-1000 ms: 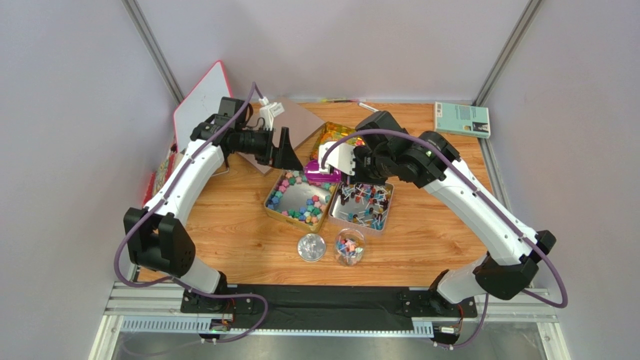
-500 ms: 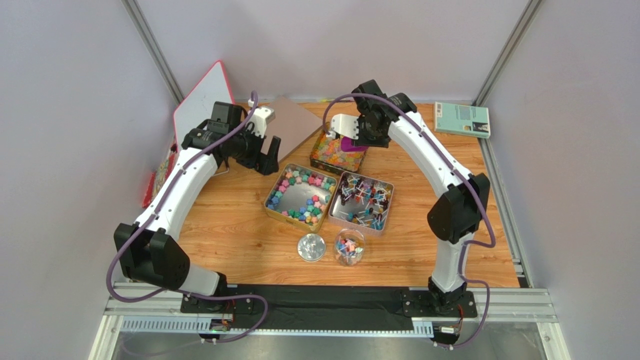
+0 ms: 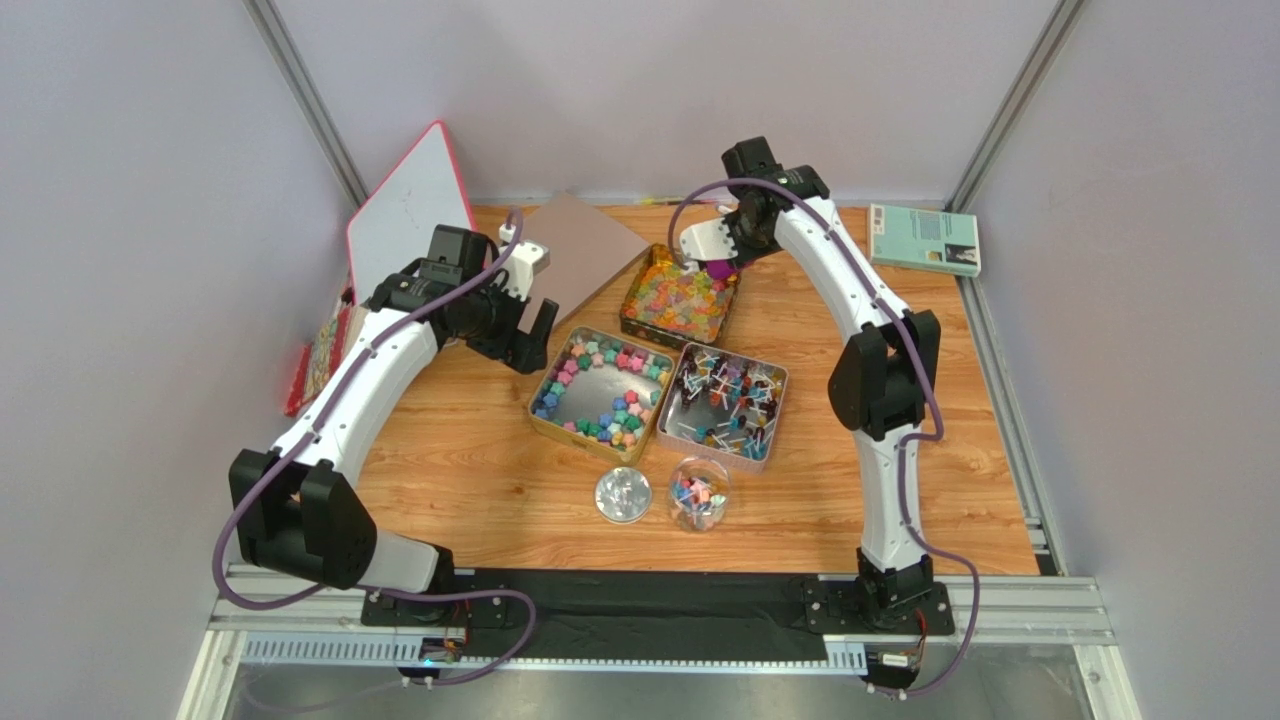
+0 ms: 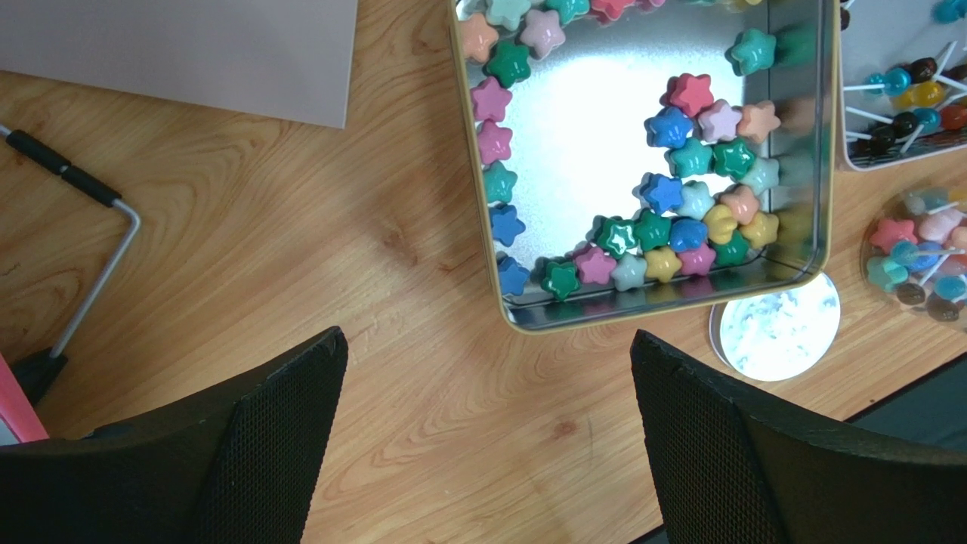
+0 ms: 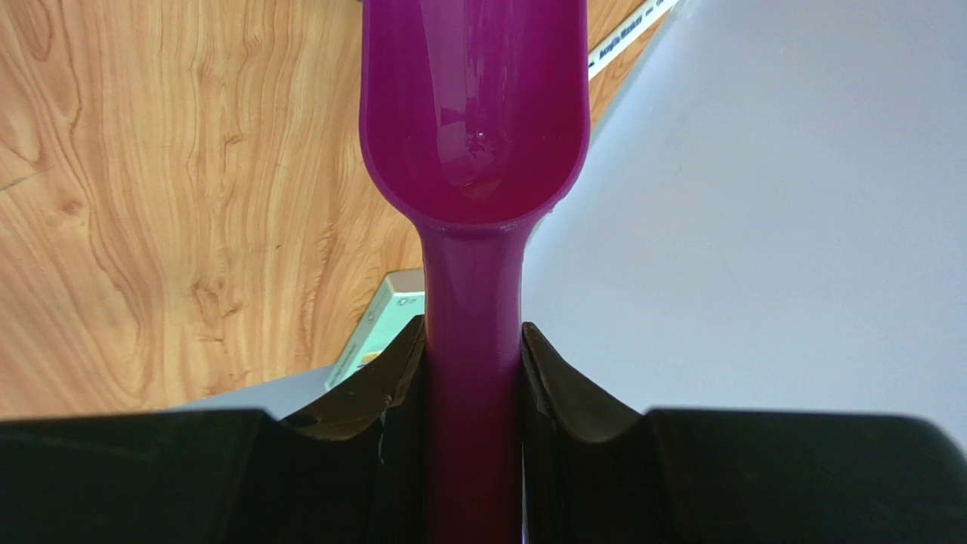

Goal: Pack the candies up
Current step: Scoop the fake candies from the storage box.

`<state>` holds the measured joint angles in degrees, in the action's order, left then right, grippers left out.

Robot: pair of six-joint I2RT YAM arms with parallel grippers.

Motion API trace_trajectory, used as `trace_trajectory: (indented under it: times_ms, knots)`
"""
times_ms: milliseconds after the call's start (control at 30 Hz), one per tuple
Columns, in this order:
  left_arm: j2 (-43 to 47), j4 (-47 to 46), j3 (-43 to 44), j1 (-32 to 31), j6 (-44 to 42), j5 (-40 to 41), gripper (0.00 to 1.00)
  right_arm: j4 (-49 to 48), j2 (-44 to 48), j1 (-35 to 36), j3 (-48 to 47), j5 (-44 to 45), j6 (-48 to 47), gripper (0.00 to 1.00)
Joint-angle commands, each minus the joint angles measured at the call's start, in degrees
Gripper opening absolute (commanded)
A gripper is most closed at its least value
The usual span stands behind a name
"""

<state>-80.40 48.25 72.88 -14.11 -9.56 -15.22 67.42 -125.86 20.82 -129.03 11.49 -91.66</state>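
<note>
Three open tins hold candies: pastel star candies (image 3: 598, 390) in the middle-left tin, also in the left wrist view (image 4: 670, 232); wrapped stick candies (image 3: 726, 402) in the middle-right tin; glossy orange-yellow candies (image 3: 679, 302) in the far tin. A small clear jar (image 3: 697, 494) holds a few candies. My right gripper (image 3: 718, 258) is shut on the handle of the purple scoop (image 5: 473, 136), at the far tin's right back corner; the scoop bowl is empty. My left gripper (image 3: 519, 333) is open and empty, over bare wood left of the star tin (image 4: 664, 304).
A clear jar lid (image 3: 622, 494) lies beside the jar, also in the left wrist view (image 4: 780, 329). A grey board (image 3: 579, 248) lies flat and a pink-edged white board (image 3: 403, 203) stands at the back left. A teal book (image 3: 923, 237) lies at the back right.
My right arm swung from over the two middle tins to the far tin's back right, carrying the scoop. My left gripper moved left and nearer, away from the star tin.
</note>
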Motion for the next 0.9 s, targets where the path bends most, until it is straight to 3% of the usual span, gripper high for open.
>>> trace_trajectory:
  times_ms: [0,433,867]
  knots:
    - [0.0,-1.0,0.8,0.1,-1.2,1.6,1.0,-5.2,-0.5,1.2,1.0,0.9,-8.3,0.0]
    - [-1.3,-1.8,1.4,0.1,-0.3,2.7,0.99,-9.8,-4.1,1.4,3.3,6.9,-18.5,0.0]
    - [-1.2,-1.7,0.9,0.2,-0.6,5.4,1.0,-9.2,-7.2,1.7,3.5,7.2,-20.8,0.0]
